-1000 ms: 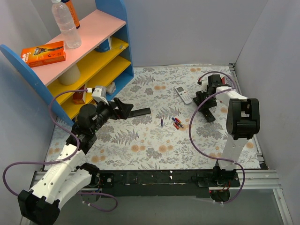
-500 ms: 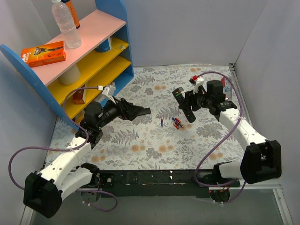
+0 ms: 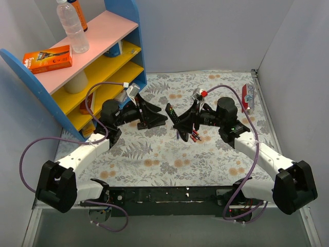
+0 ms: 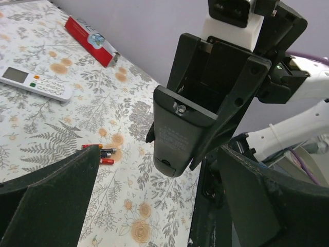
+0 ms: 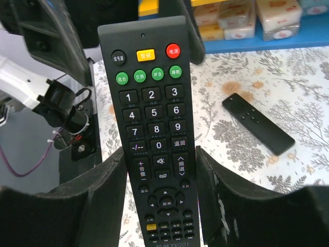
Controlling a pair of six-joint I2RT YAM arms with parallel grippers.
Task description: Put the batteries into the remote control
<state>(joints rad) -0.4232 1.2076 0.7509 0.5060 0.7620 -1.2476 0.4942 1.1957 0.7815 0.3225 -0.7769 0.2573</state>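
My right gripper (image 3: 186, 123) is shut on the remote control (image 3: 177, 122) and holds it above the middle of the mat, tilted. In the right wrist view the remote control (image 5: 154, 128) shows its button face between my fingers (image 5: 103, 206). In the left wrist view its plain back (image 4: 177, 134) faces my left gripper. My left gripper (image 3: 153, 116) is open and empty, just left of the remote and apart from it. The batteries (image 3: 194, 137), red and dark, lie together on the mat under the remote's lower end. They also show in the left wrist view (image 4: 100, 153).
A small white remote (image 4: 36, 85) and a red box (image 4: 90, 41) lie at the back right of the mat. A shorter plain black bar (image 5: 257, 123) lies on the mat. The blue and yellow shelf (image 3: 123, 62) stands at the back left.
My right gripper has lifted the remote control from the back right and carried it left to the middle. My left gripper has reached right, towards it.
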